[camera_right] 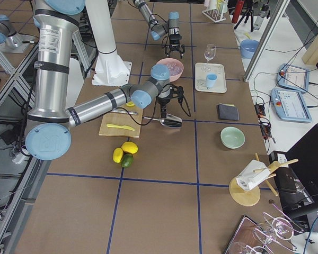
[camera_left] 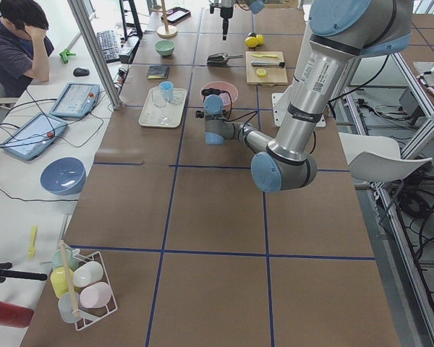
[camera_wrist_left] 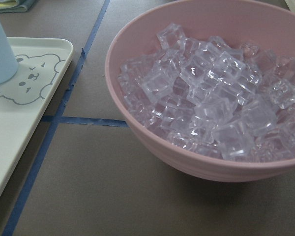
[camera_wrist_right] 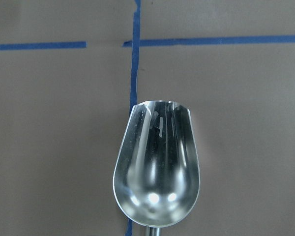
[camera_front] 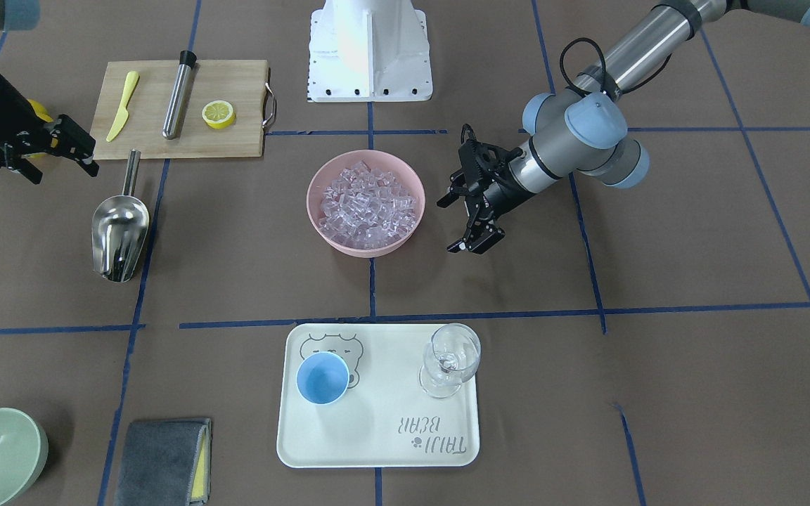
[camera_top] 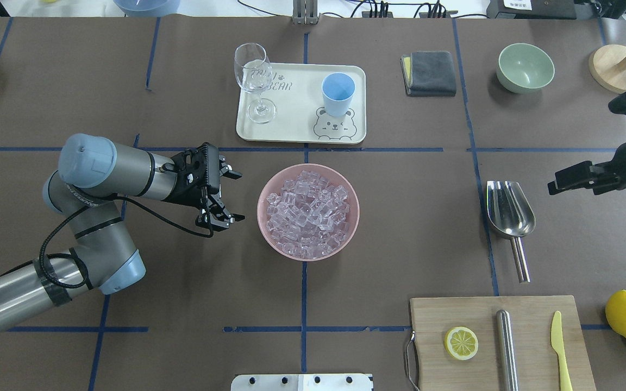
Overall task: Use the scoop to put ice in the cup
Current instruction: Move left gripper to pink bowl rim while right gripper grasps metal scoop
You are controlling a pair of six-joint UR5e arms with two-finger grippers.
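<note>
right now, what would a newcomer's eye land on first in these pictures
Most likely the pink bowl in the middle, heaped with clear ice, the left gripper open beside it. Then the shiny scoop lying empty on the robot's right, and the light-blue cup on the cream tray beside a stemmed glass.

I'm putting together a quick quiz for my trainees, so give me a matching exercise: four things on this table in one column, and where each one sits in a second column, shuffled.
Things:
1. ice
2. cup
3. scoop
4. lemon slice

Places:
A. on the wooden cutting board
B. lying on the bare table
C. standing on the tray
D. heaped in the pink bowl

Pairs: 1-D, 2-C, 3-B, 4-A.
</note>
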